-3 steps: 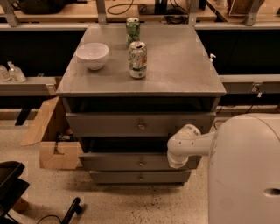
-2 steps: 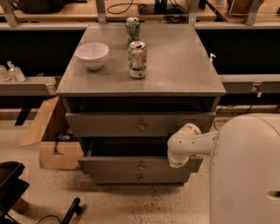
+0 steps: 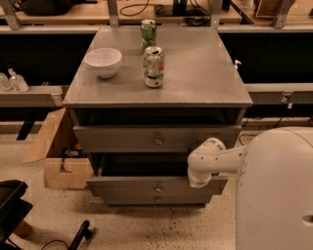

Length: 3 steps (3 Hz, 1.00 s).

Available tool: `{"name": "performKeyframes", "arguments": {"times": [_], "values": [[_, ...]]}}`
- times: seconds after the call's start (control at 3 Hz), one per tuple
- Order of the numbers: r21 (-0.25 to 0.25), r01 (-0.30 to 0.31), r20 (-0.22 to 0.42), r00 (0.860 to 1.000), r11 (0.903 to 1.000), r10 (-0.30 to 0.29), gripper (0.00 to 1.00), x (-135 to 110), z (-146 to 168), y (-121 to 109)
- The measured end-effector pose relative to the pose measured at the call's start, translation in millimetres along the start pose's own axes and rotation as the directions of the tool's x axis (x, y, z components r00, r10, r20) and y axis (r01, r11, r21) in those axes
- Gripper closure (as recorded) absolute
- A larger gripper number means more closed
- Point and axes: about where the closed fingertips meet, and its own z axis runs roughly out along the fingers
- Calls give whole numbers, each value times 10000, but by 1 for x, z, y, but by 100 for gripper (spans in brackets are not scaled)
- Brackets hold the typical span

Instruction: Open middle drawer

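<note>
Grey cabinet (image 3: 195, 78), bowl (image 3: 103, 61) on top. The middle drawer (image 3: 127, 186) stands part open, lower centre. My gripper (image 3: 198, 181) is at its right front; its hold, I cannot tell. Next, I judge: pull straight outward.

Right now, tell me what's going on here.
The robot's arm reaches to the right end of the middle drawer, with the gripper at its front edge. The drawer stands partly pulled out below the top drawer. A bowl and two cans sit on the cabinet top.

Speckled floor (image 3: 146, 227), cardboard box (image 3: 64, 176), wooden workbench (image 3: 63, 12) behind, dim light
</note>
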Motion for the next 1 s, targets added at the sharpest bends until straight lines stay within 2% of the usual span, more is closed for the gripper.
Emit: {"name": "performKeyframes", "arguments": {"times": [0.67, 1.0], "values": [[61, -74, -6, 10000, 10000, 74, 100, 1, -4, 8], [148, -166, -39, 9999, 9998, 166, 100, 4, -11, 22]]}}
